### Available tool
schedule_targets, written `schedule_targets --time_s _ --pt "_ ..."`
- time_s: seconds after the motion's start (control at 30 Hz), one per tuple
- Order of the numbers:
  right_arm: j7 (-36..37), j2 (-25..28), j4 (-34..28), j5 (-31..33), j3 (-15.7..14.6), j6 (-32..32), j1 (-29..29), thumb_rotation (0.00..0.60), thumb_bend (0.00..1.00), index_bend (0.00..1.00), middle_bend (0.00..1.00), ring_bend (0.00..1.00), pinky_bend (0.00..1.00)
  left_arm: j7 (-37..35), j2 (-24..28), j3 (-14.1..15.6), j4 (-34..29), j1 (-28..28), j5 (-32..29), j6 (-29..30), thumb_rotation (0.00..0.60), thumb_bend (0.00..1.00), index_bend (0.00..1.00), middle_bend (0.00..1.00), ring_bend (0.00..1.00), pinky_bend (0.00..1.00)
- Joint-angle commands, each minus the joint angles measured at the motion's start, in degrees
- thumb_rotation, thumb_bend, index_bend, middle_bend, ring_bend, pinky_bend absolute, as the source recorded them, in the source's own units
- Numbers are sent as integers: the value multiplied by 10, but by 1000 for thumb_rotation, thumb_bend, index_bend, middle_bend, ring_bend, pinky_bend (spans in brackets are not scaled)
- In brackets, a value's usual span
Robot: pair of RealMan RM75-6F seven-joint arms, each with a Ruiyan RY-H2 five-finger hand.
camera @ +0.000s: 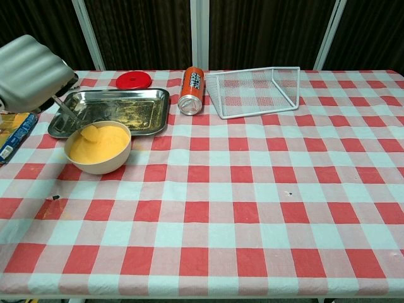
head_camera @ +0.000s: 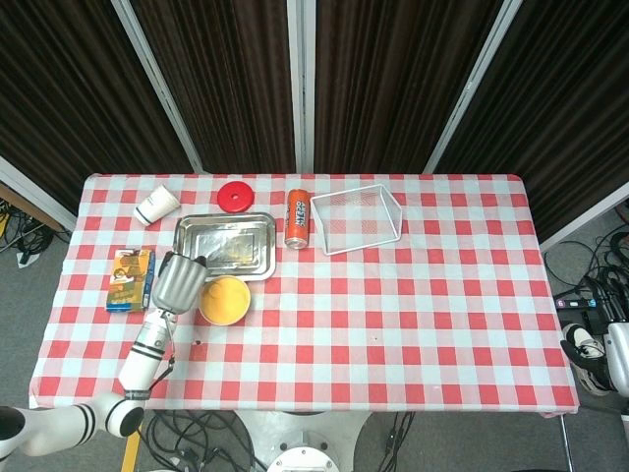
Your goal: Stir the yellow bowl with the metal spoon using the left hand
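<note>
While stirring: left hand (camera: 31,79) grasps the metal spoon (camera: 74,120).
Spoon tip: below-right of the hand, dipped in the yellow bowl (camera: 98,149).
Advice: sweep gently (avoid tipping the rim).

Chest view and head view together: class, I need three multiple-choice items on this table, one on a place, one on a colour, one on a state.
1. Where is the yellow bowl?
A. inside the wire basket
B. just in front of the metal tray
C. on the red lid

2. What colour is the round lid?
A. red
B. blue
C. green

3. What is the left hand doing?
A. resting empty
B. gripping the can
C. holding the metal spoon

Key: 1 B, the bowl sits beside the metal tray; 2 A, plainly red; 3 C, the spoon runs from the hand into the bowl.
</note>
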Motion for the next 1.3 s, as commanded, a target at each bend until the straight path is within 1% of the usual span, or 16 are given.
schedule_targets --time_s 0.03,0.2,0.3,0.4,0.5,0.57,0.73,0.9,1.03,1.1,1.23,1.3 --pt "0 0 0 0 0 -1 0 600 118 0 117 0 28 23 -27 16 33 8 25 13 600 401 678 926 859 899" --pt "0 1 -1 -1 0 0 0 600 118 0 117 0 28 28 -37 20 41 13 40 4 600 401 678 926 860 899" --pt "0 1 -2 -1 0 0 0 600 118 0 117 0 28 4 -37 13 27 18 34 -11 600 401 678 927 860 899" --pt "1 1 -2 -1 0 1 -1 600 118 0 117 0 28 -43 -26 -7 -7 25 9 -30 600 401 679 927 860 899" --pt "2 2 -1 0 0 4 -3 600 118 0 117 0 29 -91 0 -35 -56 30 -34 -61 600 400 679 927 860 901" --pt "2 2 -1 0 0 5 -3 600 119 0 117 0 29 -109 15 -46 -74 32 -47 -69 600 401 679 927 860 902" --pt "1 1 -2 -1 0 4 -3 600 118 0 117 0 30 -157 46 -66 -90 35 -53 -74 600 401 681 927 859 900" --pt "2 2 -2 -2 0 6 -4 600 118 0 117 0 30 -229 88 -84 -132 38 -93 -124 600 402 682 926 859 899" --pt "2 2 -2 -1 0 7 -5 600 118 0 117 0 31 -269 109 -91 -147 41 -97 -132 600 402 683 925 859 900" --pt "2 2 -2 -2 0 8 -6 600 118 0 117 0 31 -278 116 -91 -152 41 -98 -136 600 402 682 925 859 900" --pt "1 2 -3 -4 -1 10 -6 600 119 0 117 0 30 -268 120 -81 -154 41 -83 -126 600 402 682 925 859 900" --pt "0 2 -4 -5 -1 10 -6 600 118 0 117 0 31 -240 116 -70 -143 39 -57 -106 600 404 683 924 859 900"
